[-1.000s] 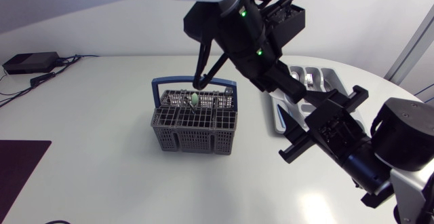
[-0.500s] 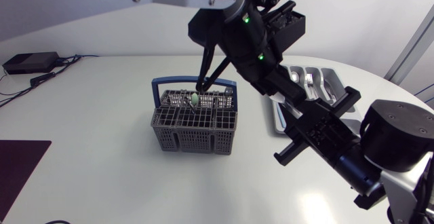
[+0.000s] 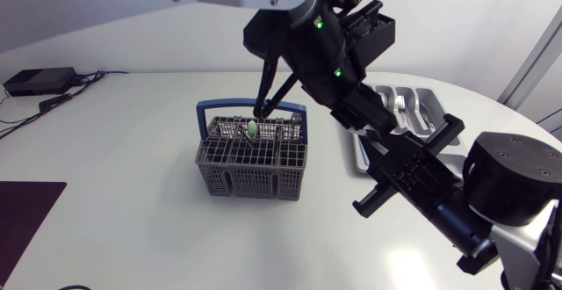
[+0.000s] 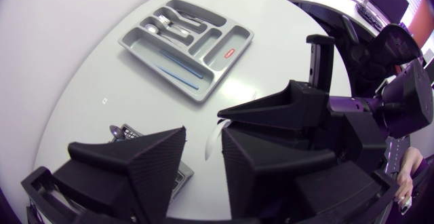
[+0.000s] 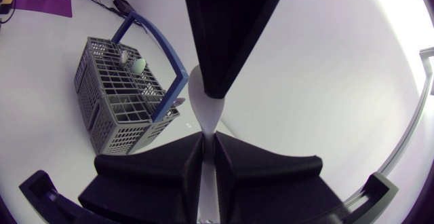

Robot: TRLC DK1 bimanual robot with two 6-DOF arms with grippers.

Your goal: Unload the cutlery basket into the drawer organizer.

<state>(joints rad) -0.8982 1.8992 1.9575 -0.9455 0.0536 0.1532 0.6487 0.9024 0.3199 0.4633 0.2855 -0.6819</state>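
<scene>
Left pincer (image 4: 203, 141) agape, right pincer (image 5: 208, 140) clamped

A robotics lab is suggested rather than a home: a left arm (image 3: 307, 35) and a right arm (image 3: 514, 184) are mounted at a broad white table (image 3: 132, 158). A small black box (image 3: 39, 81) with cables and a dark mat (image 3: 26, 215) are seen at the table's edge.

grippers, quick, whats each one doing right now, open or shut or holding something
left gripper: open
right gripper: shut on the white utensil
</scene>
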